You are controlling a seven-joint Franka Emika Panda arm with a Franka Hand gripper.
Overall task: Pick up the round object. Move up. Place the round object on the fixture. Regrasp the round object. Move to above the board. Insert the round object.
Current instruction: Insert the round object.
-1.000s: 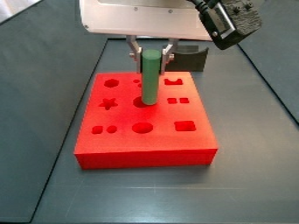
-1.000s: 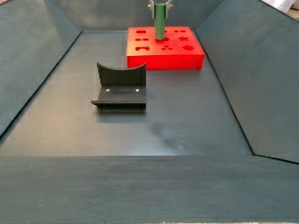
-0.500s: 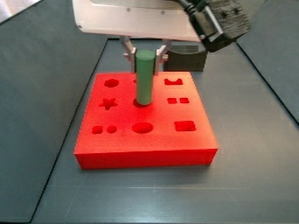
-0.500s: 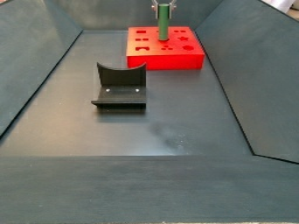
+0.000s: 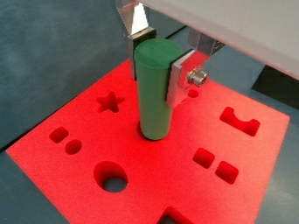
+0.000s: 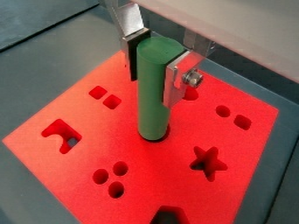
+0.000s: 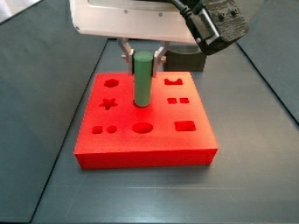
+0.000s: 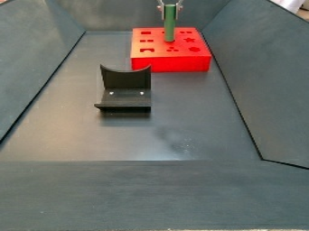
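The green peg (image 5: 156, 92) stands upright with its lower end in a round hole of the red board (image 5: 82, 166). My gripper (image 5: 162, 63) is shut on the peg's upper part, a silver finger (image 5: 181, 74) pressing each side. Both wrist views show this, the peg (image 6: 156, 87) over the board (image 6: 82, 114). In both side views the peg (image 7: 142, 79) rises from the middle of the board (image 7: 146, 140), with the gripper (image 7: 143, 54) above it. The peg (image 8: 171, 25) and board (image 8: 171, 56) are at the far end there. The fixture (image 8: 123, 88) stands empty in the middle of the floor.
The board holds star, square, circle and crown cut-outs around the peg. A dark block (image 7: 187, 59) sits behind the board. Sloped dark walls (image 8: 36, 90) enclose the floor on both sides.
The gripper has moved the peg slightly sideways at the board's round hole; about as much of the peg shows above the board as before.
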